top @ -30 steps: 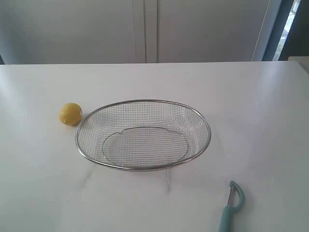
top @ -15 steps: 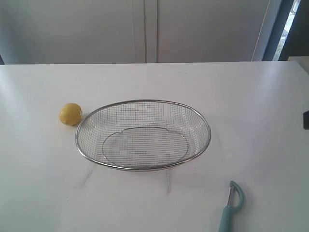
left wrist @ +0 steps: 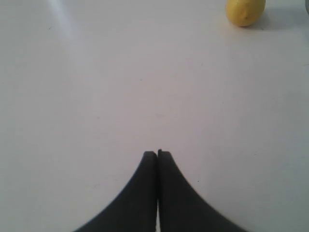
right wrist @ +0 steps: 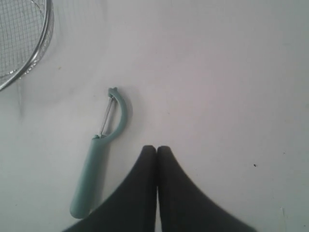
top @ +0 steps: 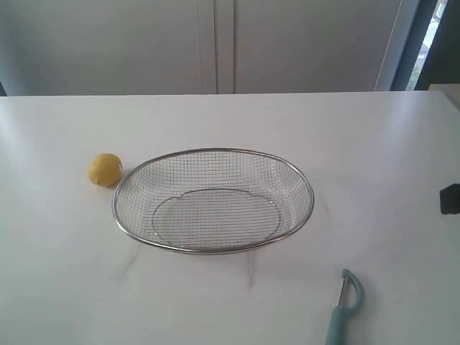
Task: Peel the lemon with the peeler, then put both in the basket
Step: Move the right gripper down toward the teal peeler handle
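Note:
The yellow lemon (top: 105, 169) rests on the white table just left of the wire-mesh basket (top: 213, 154), which holds nothing. The teal-handled peeler (top: 343, 307) lies near the table's front edge on the right. In the left wrist view my left gripper (left wrist: 157, 153) is shut with nothing in it, and the lemon (left wrist: 245, 11) sits well away from its tips. In the right wrist view my right gripper (right wrist: 156, 148) is shut and empty; the peeler (right wrist: 100, 152) lies flat on the table just beside it, untouched. A dark bit of the right arm (top: 450, 198) shows at the exterior view's right edge.
The basket's rim (right wrist: 42, 46) shows in a corner of the right wrist view. Pale cabinet doors (top: 215, 43) stand behind the table's far edge. Bare white tabletop (top: 374, 144) surrounds the three objects.
A dark part of the right arm has come into the exterior view at the right edge and moved lower and slightly inward. Lemon, basket and peeler have not moved.

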Robot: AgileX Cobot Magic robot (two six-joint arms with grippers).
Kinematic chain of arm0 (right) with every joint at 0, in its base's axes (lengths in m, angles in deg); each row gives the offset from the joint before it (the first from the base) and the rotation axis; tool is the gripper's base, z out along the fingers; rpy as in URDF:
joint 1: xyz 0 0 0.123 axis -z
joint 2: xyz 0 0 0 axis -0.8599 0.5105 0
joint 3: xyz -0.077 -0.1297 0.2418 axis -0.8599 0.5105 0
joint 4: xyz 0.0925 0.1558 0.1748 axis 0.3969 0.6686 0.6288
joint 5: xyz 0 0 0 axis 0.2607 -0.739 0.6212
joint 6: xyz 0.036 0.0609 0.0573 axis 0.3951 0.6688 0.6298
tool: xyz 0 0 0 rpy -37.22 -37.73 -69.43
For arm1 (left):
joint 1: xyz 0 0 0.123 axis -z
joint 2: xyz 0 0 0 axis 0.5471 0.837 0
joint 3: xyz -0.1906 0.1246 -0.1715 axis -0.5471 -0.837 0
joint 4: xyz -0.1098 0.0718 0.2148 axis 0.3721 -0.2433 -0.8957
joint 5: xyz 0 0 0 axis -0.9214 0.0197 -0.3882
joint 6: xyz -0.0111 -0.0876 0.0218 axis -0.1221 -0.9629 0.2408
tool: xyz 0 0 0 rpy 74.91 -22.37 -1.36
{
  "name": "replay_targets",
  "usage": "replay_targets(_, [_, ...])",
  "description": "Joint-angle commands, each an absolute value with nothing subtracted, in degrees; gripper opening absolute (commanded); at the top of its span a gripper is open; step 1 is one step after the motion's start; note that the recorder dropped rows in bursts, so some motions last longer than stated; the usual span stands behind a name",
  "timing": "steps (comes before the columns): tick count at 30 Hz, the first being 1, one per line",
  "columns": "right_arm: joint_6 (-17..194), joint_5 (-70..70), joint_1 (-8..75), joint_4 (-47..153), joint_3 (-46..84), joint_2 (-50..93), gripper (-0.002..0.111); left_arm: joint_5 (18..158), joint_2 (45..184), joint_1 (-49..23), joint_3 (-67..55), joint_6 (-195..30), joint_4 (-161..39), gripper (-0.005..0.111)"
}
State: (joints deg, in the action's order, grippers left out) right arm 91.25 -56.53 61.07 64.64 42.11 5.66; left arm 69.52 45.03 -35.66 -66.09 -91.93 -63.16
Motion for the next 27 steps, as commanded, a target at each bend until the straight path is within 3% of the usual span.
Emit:
replay_targets(1, [88.88, -57.75, 61.04, 65.07, 42.29, 9.08, 0.000, 69.34, 44.78, -35.21, -66.62, -91.85, -62.52, 0.000])
replay_targets(8, [86.96, -57.88, 59.53, 66.45, 42.29, 14.45, 0.000, 69.34, 44.78, -35.21, -66.62, -91.85, -62.52, 0.000])
replay_targets(27, [94.16, -51.64, 44.10, 66.21, 42.29, 21.77, 0.000, 69.34, 44.78, -35.21, -66.62, -91.85, -62.52, 0.000])
